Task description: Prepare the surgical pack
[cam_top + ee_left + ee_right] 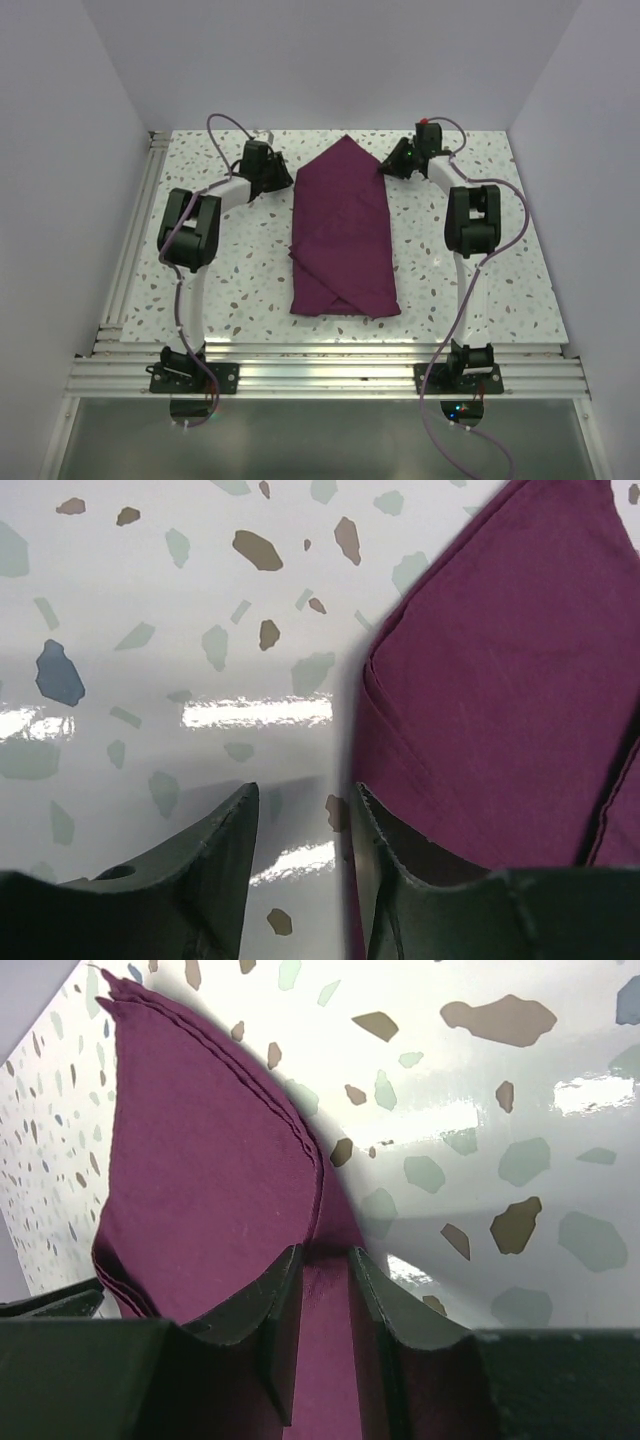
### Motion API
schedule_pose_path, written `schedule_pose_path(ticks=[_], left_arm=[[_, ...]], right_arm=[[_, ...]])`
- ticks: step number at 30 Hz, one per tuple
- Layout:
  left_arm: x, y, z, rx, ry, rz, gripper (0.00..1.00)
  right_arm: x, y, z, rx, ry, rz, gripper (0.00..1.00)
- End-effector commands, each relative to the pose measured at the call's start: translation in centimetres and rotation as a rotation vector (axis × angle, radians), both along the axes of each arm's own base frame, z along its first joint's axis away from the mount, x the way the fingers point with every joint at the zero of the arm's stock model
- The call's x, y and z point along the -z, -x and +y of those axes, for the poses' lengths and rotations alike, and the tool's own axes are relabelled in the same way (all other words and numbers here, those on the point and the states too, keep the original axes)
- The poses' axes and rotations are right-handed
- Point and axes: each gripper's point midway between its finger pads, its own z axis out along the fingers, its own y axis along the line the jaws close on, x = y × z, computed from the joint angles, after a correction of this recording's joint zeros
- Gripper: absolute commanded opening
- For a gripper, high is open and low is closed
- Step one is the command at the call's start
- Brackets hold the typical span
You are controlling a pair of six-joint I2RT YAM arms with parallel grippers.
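Pack: surgical pack (343,235), centre frame, pointed flap uppermost.
Left gripper (305,798): fingers apart, beside cloth edge.
Right gripper (325,1258): fingers narrowly apart over fabric.
Advice: pinch the flap layer only.

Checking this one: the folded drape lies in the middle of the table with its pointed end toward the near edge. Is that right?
Not quite. The drape does lie in the middle of the table, but its pointed end faces the far edge. The squared-off end is the one toward the near edge. The top view shows this.
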Motion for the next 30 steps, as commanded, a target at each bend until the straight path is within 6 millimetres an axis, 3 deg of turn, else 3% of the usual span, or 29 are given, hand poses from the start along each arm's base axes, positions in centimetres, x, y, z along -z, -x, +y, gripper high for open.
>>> schedule_pose_path(ticks=[1, 6, 8, 14, 21, 30], left_arm=[[-5.5, -0.3, -1.1, 0.051, 0.078, -0.147, 0.47], [-6.8, 0.0, -2.0, 0.097, 0.115, -0.192, 0.42], [-7.2, -0.1, -2.4, 0.117, 0.13, -0.204, 0.38], [-7.6, -0.2, -4.3, 0.189, 0.162, -0.219, 0.26], [-5.2, -1.1, -6.3, 0.232, 0.171, -0.168, 0.16], [-1.2, -1.9, -5.9, 0.195, 0.133, -0.092, 0.15]], right_arm=[[-3.0, -1.0, 0.1, -0.027, -0.012, -0.087, 0.29], [-3.5, -1.5, 1.2, -0.068, -0.073, -0.112, 0.19], [-2.8, -1.7, 1.2, -0.064, -0.073, -0.087, 0.08], [-0.6, -1.7, 0.6, -0.026, -0.046, -0.03, 0.02], [1.1, -1.5, 0.2, -0.002, -0.037, 0.007, 0.0], [2.1, -1.4, 0.0, 0.003, -0.03, 0.024, 0.0]])
